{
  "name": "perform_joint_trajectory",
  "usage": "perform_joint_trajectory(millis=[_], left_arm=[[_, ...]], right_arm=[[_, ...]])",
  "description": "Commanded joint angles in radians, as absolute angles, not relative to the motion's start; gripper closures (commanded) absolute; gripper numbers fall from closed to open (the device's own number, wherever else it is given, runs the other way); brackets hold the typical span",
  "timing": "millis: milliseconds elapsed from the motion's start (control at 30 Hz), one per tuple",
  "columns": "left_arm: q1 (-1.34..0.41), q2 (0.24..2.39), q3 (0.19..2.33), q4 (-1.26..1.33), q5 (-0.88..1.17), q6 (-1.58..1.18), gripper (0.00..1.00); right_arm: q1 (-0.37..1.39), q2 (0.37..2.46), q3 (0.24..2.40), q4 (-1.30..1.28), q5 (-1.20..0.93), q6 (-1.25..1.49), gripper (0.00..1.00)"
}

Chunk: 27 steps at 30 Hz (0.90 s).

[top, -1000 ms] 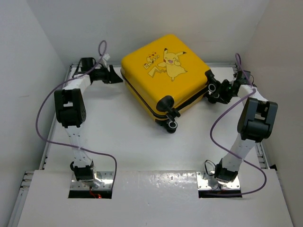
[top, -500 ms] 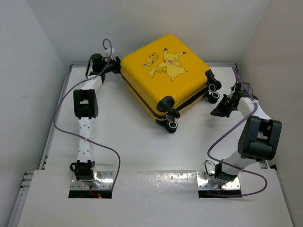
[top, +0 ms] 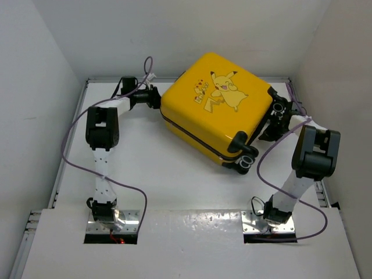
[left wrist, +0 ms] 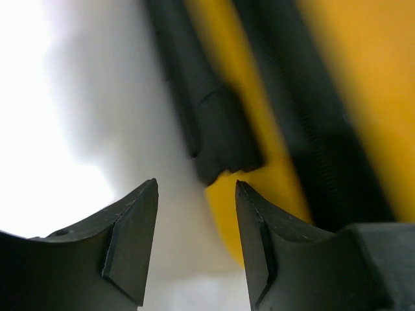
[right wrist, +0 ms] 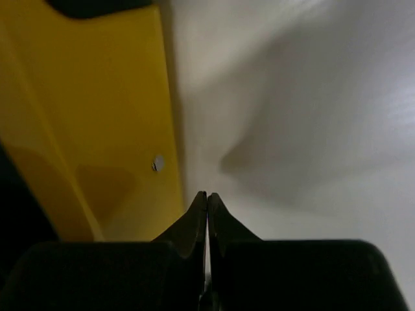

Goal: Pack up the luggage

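1. While the white table [top: 157, 174] carries everything, the luggage [top: 215, 110] lies flat on its far half, closed, turned diagonally, with the Pikachu print [top: 224, 87] facing up.
2. Left arm [top: 103, 131] reaches to the far left. Right arm [top: 314, 154] bends up at the right edge. The luggage sits between their tips.
3. Purple cables [top: 70, 131] loop off both arms.
4. Left gripper [top: 156, 97] is at the luggage's left corner. In the wrist view its fingers [left wrist: 133, 240] stand apart with nothing between them, and black trim [left wrist: 214, 129] lies just past the tips. Contact can't be told because of blur.
5. Right gripper [right wrist: 207, 194] has its fingers pressed together, gripping nothing, just beside the yellow shell [right wrist: 97, 116] on the luggage's right side.
6. Black wheels [top: 247, 163] are at the near corner, and another wheel [top: 279, 107] is at the right corner.
7. A small silver rivet [right wrist: 157, 163] shows on the shell.
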State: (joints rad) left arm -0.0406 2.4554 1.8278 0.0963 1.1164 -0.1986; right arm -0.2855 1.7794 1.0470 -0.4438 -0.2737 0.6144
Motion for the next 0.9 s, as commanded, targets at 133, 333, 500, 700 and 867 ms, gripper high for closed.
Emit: perform_joint_trajectory(millis=[133, 333, 500, 700, 867], left_arm=[[-0.152, 2.195, 1.617, -0.189, 1.272, 0.091, 0.45], [-0.132, 2.195, 1.597, -0.215, 1.22, 0.066, 0.45], [-0.101, 2.195, 1.597, -0.215, 1.203, 0.054, 0.45], [-0.019, 2.184, 1.586, -0.083, 1.065, -0.128, 0.32], [0.064, 2.161, 1.598, 0.06, 0.899, -0.285, 0.28]], right_arm=[[-0.278, 1.959, 1.248, -0.241, -0.363, 0.764, 1.0], [-0.171, 2.19, 1.565, -0.169, -0.481, 0.782, 0.99], [-0.026, 2.391, 1.886, -0.186, -0.535, 0.807, 0.97], [0.118, 2.439, 1.976, -0.155, -0.568, 0.844, 0.9], [0.109, 2.396, 1.953, -0.182, -0.52, 0.822, 0.65]])
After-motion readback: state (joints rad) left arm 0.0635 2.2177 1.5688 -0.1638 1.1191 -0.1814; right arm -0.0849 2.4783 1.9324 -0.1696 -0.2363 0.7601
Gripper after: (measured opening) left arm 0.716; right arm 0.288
